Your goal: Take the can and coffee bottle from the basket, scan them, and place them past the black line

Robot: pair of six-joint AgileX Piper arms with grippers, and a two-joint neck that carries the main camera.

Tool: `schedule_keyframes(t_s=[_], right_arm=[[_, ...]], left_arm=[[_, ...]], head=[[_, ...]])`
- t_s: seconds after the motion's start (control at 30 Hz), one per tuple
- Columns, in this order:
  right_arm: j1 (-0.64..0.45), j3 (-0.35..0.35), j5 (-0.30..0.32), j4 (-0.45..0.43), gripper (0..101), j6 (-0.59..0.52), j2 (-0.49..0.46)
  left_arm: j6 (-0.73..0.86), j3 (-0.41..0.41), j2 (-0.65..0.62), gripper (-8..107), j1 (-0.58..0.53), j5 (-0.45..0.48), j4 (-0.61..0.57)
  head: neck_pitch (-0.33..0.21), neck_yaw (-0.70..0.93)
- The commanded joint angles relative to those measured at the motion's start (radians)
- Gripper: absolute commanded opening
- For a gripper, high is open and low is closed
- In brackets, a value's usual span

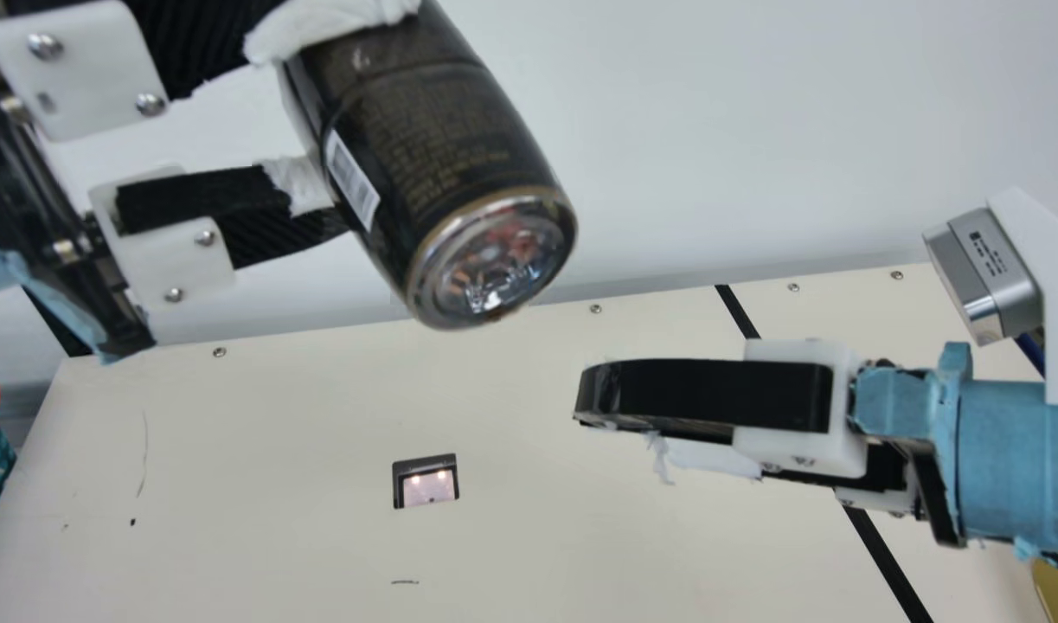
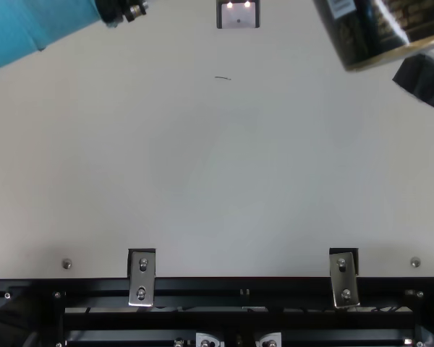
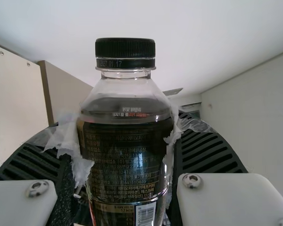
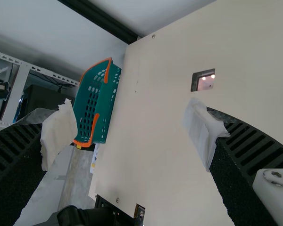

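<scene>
My left tool (image 1: 314,112) is closed around the coffee bottle (image 1: 442,156), its taped, ribbed fingers pressing on opposite sides. The bottle wears a black label with rows of gold print and a white barcode patch (image 1: 352,180) near the base. In my left wrist view I see its ribbed black cap (image 3: 125,48), screwed on over a clear neck and shoulder, with dark liquid below.

I have the bottle tilted in the air. In the main view its long axis slants from upper left to lower right, crossing the line of my left fingers. The clear, moulded base (image 1: 494,260) points down and toward my right-tool side, and it sticks out well past the left fingertips.

My right tool (image 1: 617,417) stands wide, with nothing between its taped tips. In the main view it lies below and to the right of the bottle's base, a gap between them. The black line (image 1: 883,562) runs across the surface (image 1: 278,415) behind it. The lit scanner window (image 1: 426,484) is set in the surface, lower in the main view than both tools. At the surface's edge, over on my left-tool side, sits the teal basket (image 4: 99,94) with its orange rim.
</scene>
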Motion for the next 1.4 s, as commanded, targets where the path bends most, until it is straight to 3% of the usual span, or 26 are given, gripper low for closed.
schedule_keyframes(t_s=[0.0, 0.57, 0.97, 1.37], right_arm=[[0.000, 0.000, 0.000, 0.000, 101, 0.000, 0.000], [0.000, 0.000, 0.000, 0.000, 101, 0.000, 0.000], [0.000, 0.000, 0.000, 0.000, 101, 0.000, 0.000], [0.000, 0.000, 0.001, -0.001, 101, -0.001, 0.000]], left_arm=[[-0.005, 0.001, -0.003, 10, -0.005, -0.021, -0.026], [-0.038, -0.032, 0.028, 10, -0.184, -0.250, -0.042], [-0.064, -0.014, 0.041, 10, -0.312, -0.340, -0.021], [-0.070, 0.023, 0.033, 10, -0.356, -0.396, -0.032]], head=[[-0.027, -0.018], [-0.027, -0.018], [-0.027, -0.018], [-0.027, -0.018]])
